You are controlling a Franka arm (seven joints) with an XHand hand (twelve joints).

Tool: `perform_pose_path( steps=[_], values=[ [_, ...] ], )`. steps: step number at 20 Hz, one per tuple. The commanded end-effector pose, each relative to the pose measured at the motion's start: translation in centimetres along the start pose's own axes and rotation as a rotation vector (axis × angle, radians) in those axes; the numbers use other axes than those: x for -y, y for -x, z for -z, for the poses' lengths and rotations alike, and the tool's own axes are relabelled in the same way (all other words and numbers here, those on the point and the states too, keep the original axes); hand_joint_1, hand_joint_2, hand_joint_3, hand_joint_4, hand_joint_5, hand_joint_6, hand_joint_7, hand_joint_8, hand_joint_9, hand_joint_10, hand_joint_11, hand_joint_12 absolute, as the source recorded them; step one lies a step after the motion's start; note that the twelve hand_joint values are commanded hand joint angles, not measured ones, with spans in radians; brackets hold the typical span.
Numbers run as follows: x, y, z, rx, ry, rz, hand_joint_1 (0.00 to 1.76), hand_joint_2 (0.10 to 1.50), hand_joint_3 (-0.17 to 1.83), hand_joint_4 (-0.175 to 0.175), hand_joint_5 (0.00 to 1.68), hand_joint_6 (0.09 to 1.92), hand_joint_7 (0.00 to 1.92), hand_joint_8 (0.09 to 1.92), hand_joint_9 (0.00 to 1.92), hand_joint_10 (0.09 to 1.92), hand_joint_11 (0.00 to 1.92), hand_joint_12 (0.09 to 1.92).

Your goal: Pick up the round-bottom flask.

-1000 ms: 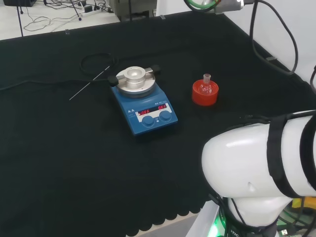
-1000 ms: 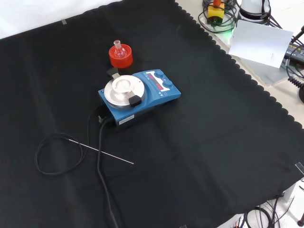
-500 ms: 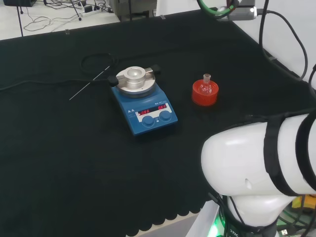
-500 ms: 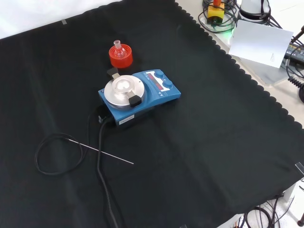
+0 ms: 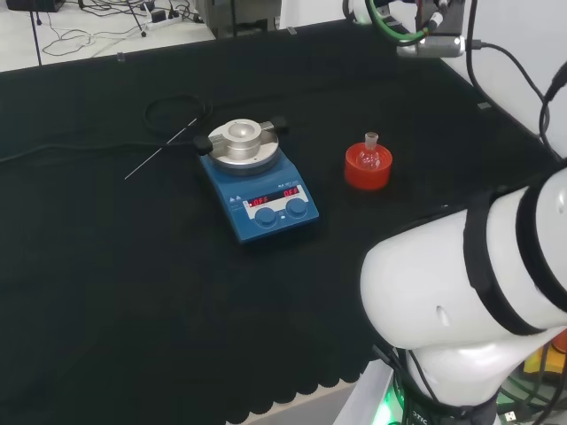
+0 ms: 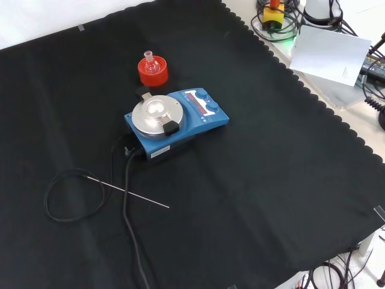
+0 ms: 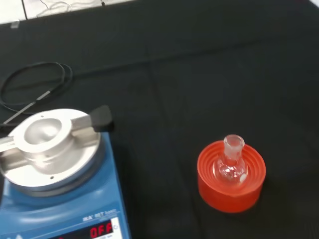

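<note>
Round-bottom flask (image 7: 231,163) sits upright in its red stand (image 7: 230,183), beside the blue stirrer (image 7: 55,179); my fingers' state, can't tell.

The counter (image 6: 271,180) is covered in black cloth. On it lie a blue hotplate (image 6: 177,123) with a round metal top, a red ribbed stand (image 6: 153,73) just beside it, a looped black cable (image 6: 69,195) and a thin metal rod (image 6: 129,192).
</note>
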State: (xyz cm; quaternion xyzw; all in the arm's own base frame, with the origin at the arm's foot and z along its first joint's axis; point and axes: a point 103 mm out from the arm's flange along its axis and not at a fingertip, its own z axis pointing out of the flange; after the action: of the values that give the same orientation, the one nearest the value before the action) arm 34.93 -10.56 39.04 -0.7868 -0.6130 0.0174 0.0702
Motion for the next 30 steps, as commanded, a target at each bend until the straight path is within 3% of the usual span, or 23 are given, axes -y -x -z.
perform_pose_path(
  steps=[1, 7, 13, 21, 30],
  values=[
    [-5.4, 4.0, -5.5, -0.046, -0.053, -0.052, 0.29, 1.22, 0.3, -0.022, 0.47, 0.43, 0.13, 0.59, 0.23, 0.66, 0.0, 1.36],
    [-7.8, 4.5, -9.0, -0.075, -0.09, -0.069, 0.41, 1.17, 0.27, -0.022, 0.47, 0.42, 0.13, 0.59, 0.23, 0.66, 0.0, 1.35],
    [-9.4, 5.0, -12.0, -0.054, -0.116, -0.084, 0.68, 0.91, 0.35, -0.026, 0.51, 0.29, 0.15, 0.62, 0.31, 0.69, 0.01, 1.4],
    [-11.1, 6.2, -14.3, -0.057, -0.09, -0.143, 0.89, 0.65, 0.59, -0.026, 0.6, 0.27, 0.14, 0.63, 0.32, 0.7, 0.04, 1.41],
    [-12.6, 7.3, -17.3, -0.062, -0.125, -0.147, 0.92, 0.61, 0.65, -0.029, 0.64, 0.33, 0.14, 0.63, 0.32, 0.7, 0.05, 1.4]
  ],
)
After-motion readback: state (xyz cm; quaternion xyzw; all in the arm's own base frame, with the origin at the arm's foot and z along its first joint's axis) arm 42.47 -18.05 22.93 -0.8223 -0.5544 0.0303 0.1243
